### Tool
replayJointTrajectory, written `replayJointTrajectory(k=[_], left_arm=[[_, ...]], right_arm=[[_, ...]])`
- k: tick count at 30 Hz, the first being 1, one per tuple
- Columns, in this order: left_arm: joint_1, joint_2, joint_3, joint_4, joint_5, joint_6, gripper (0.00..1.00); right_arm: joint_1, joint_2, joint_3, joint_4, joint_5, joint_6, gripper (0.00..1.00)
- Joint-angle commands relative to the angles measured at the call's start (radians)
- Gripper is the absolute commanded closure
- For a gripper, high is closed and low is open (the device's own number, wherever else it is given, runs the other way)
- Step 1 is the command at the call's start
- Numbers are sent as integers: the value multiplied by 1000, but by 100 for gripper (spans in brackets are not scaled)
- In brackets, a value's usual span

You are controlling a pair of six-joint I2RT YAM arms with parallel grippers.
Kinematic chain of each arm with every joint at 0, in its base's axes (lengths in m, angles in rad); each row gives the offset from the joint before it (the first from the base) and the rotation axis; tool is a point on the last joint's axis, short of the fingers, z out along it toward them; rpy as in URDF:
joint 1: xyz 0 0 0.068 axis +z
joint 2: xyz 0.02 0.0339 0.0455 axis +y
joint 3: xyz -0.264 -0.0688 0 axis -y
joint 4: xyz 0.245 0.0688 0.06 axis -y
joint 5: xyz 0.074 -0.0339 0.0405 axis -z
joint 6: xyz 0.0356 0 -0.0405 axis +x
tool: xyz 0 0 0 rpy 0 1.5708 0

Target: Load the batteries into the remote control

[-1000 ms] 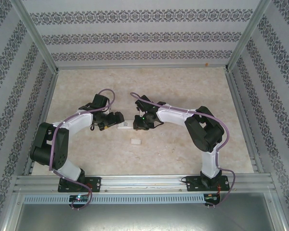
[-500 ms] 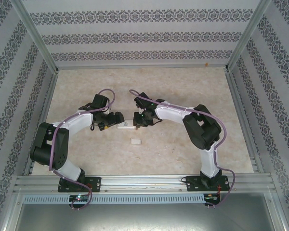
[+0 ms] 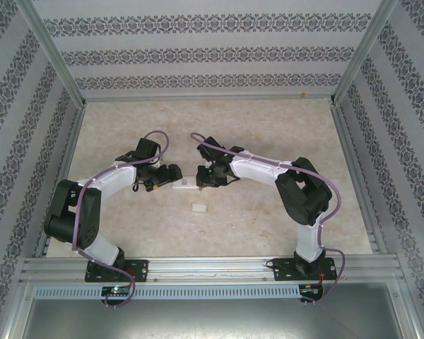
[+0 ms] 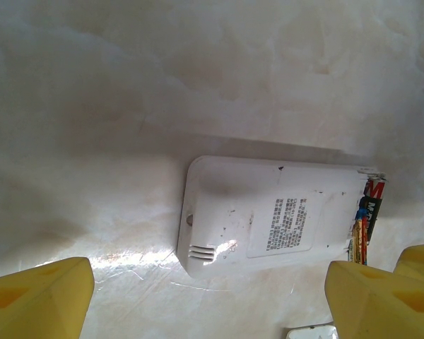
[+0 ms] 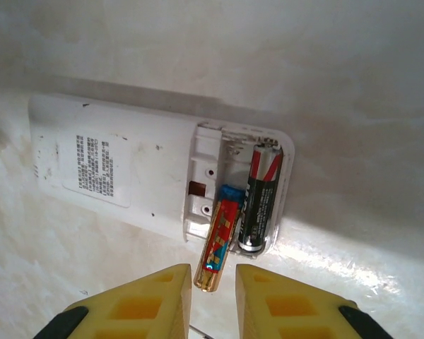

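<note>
Right wrist view: white remote [image 5: 113, 169] lies back-up on desk [image 5: 339, 85], battery bay open at one end. Seated in slot nearest that end: black-and-red battery [image 5: 260, 201]. Beside it, red-gold battery [image 5: 219, 240] tilted, upper end in bay, lower end poking past remote's edge into mouth of right pincer [image 5: 213, 296]. That pincer narrow, gap wider than battery. Left wrist view: left pincer [image 4: 205, 289] wide, nothing held, remote just ahead. Top external view: small white piece [image 3: 198, 207] on desk near remote.
</note>
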Motion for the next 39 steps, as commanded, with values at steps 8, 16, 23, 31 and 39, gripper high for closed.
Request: replayJointTrajectory(k=[8,16,23,31,39], left_arm=[[-7,0,3,14,0,-4,14],[-7,2,6,9,-4,2,14],[-7,1,9,6,-7,5,14],[-8,4,13,9,-5,4,14],[-8,4,12,6,-7,3,14]], right_arm=[[16,41,24,-19,13,1,77],[15,56,31,-17,11,0,77],[16,65,47,-20,8,2,77],[16,83,44,-25,10,-4,78],[11,101,70,-31,30,-5,82]])
